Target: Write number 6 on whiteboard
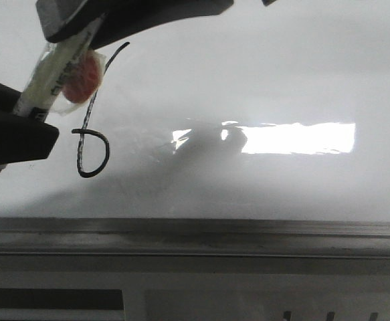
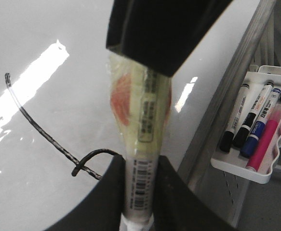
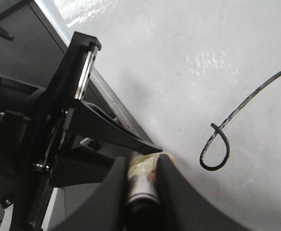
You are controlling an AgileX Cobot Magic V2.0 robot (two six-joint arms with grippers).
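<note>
The number 6 (image 1: 91,130) lies on the left part of the whiteboard (image 1: 261,73), its long slanted stem running from an upper hook down to a small rounded loop that looks closed or nearly so, which suggests the figure is about finished. Just beside that stem, on its left in the front view, the marker (image 1: 55,73) slants along much the same axis, so any further stroke or lift-off turns on the tip sitting left of the loop (the tip itself pokes out just below a dark gripper finger). In the left wrist view the left gripper (image 2: 140,168) is clamped around the marker's barrel, a pale yellowish tube with a barcode label and an orange-red patch. The right gripper (image 3: 141,166) also appears closed around a dark rounded end of what is probably the same marker, though that is uncertain. The board is glossy, smeared and edged with grey metal; a white tray (image 2: 236,168) of spare markers hangs outside that edge.
</note>
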